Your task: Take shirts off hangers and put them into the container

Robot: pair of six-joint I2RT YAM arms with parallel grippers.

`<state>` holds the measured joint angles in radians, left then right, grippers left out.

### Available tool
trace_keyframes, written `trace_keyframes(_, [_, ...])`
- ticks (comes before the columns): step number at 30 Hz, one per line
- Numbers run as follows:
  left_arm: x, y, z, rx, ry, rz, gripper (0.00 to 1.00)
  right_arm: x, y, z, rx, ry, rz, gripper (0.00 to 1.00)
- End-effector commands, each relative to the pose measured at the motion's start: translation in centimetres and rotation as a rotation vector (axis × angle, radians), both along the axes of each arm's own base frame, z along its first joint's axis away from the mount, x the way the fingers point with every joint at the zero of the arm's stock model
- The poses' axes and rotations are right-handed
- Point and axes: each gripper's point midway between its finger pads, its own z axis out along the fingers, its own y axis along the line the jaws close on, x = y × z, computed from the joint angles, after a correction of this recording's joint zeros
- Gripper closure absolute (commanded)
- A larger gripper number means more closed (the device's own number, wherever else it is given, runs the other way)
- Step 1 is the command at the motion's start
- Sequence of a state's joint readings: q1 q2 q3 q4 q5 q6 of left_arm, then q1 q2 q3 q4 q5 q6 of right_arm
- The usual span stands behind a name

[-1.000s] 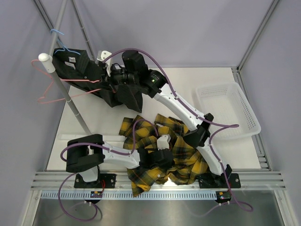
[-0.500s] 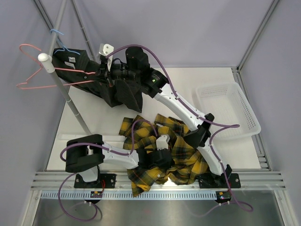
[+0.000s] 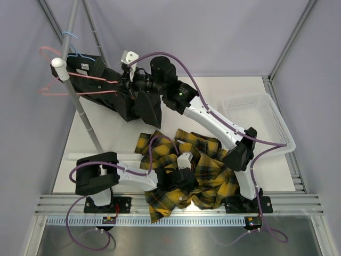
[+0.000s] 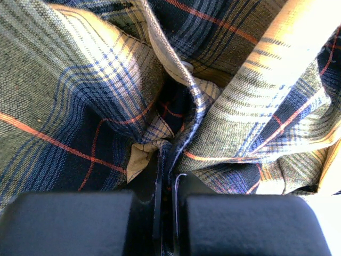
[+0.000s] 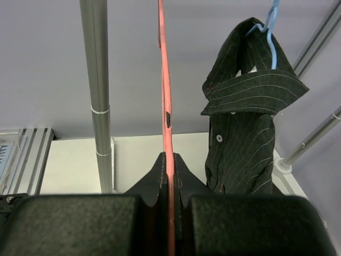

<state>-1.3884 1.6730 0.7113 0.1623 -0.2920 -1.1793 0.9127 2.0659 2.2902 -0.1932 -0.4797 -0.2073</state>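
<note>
Overhead, my left gripper (image 3: 181, 183) is pressed down into the yellow-and-black plaid shirt (image 3: 205, 170), which lies crumpled on the table (image 3: 122, 133) at the near edge between my two bases. My right gripper (image 3: 126, 82) reaches to the far left and is closed on the wire of a pink hanger (image 3: 80, 85) that hooks around the grey rail pole (image 3: 80, 106). The black shirt (image 3: 133, 104) hangs beside it from the light blue hanger (image 3: 72, 45). The white lattice basket (image 3: 258, 125) sits at the far right, well apart from both shirts. From my left wrist, the left gripper (image 4: 165, 186) is clamped tight, a fold of the plaid shirt (image 4: 96, 96) pinched in it. From my right wrist, the right gripper (image 5: 169, 165) is squeezed on the pink hanger (image 5: 165, 96), whose wire runs straight up. The grey pole (image 5: 98, 80) stands to its left, and the black pinstriped shirt (image 5: 245, 122) hangs from the light blue hanger (image 5: 270, 26) to its right.
</note>
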Motion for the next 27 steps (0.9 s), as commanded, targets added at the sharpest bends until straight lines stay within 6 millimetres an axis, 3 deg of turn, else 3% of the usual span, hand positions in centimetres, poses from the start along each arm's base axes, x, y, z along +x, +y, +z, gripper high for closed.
trace_keyframes(1, [-1.9, 9.2, -8.2, 0.401, 0.076, -0.029, 1.0, 0.9, -3.2, 7.3, 0.159, -0.085, -0.063, 1.0])
trace_keyframes(2, [-1.8, 9.1, -8.1, 0.402, 0.075, -0.032, 1.0, 1.3, -2.8, 6.0, 0.127, -0.058, -0.06, 1.0])
trace_keyframes(3, [-1.7, 9.1, -8.1, 0.404, 0.071, -0.029, 1.0, 0.9, -3.1, 7.7, 0.15, -0.08, -0.049, 1.0])
trace_keyframes(5, [-1.7, 9.1, -8.1, 0.404, 0.071, -0.029, 1.0, 1.5, -2.7, 7.0, 0.134, -0.07, -0.047, 1.0])
trace_keyframes(6, [-1.7, 9.0, -8.1, 0.403, 0.071, -0.029, 1.0, 1.1, -2.8, 8.1, 0.152, -0.086, -0.037, 1.0])
trace_keyframes(8, [-1.8, 8.9, -8.1, 0.404, 0.072, -0.033, 1.0, 1.5, -2.7, 7.9, 0.147, -0.079, -0.041, 1.0])
trace_keyframes(11, [-1.7, 9.2, -8.1, 0.413, 0.07, -0.031, 1.0, 1.3, -3.4, 9.5, 0.183, -0.096, -0.055, 1.0])
trace_keyframes(12, [-1.7, 9.4, -8.2, 0.416, 0.07, -0.029, 1.0, 1.7, -3.0, 7.7, 0.158, -0.068, -0.063, 1.0])
trace_keyframes(14, [-1.7, 9.5, -8.1, 0.412, 0.07, -0.024, 1.0, 0.9, -4.2, 9.5, 0.207, -0.095, -0.067, 1.0])
trace_keyframes(15, [-1.7, 9.6, -8.1, 0.415, 0.07, -0.024, 1.0, 1.4, -3.9, 7.2, 0.175, -0.061, -0.082, 1.0])
trace_keyframes(16, [-1.8, 9.6, -8.1, 0.415, 0.07, -0.025, 1.0, 0.7, -4.7, 7.9, 0.191, -0.066, -0.083, 1.0])
trace_keyframes(17, [-1.7, 9.5, -8.1, 0.412, 0.07, -0.024, 1.0, 1.1, -4.6, 6.3, 0.169, -0.041, -0.099, 1.0])
trace_keyframes(19, [-1.7, 9.4, -8.0, 0.408, 0.069, -0.022, 1.0, 0.9, -5.2, 6.9, 0.192, -0.051, -0.106, 1.0])
trace_keyframes(25, [-1.6, 9.2, -7.6, 0.396, 0.064, -0.021, 1.0, 1.1, -5.8, 5.7, 0.178, -0.013, -0.119, 1.0])
trace_keyframes(26, [-1.5, 9.1, -7.5, 0.393, 0.062, -0.016, 1.0, 1.2, -5.7, 5.1, 0.168, 0.001, -0.125, 0.98])
trace_keyframes(27, [-1.5, 9.2, -7.4, 0.395, 0.061, -0.016, 1.0, 1.2, -5.8, 5.0, 0.168, 0.006, -0.129, 0.84])
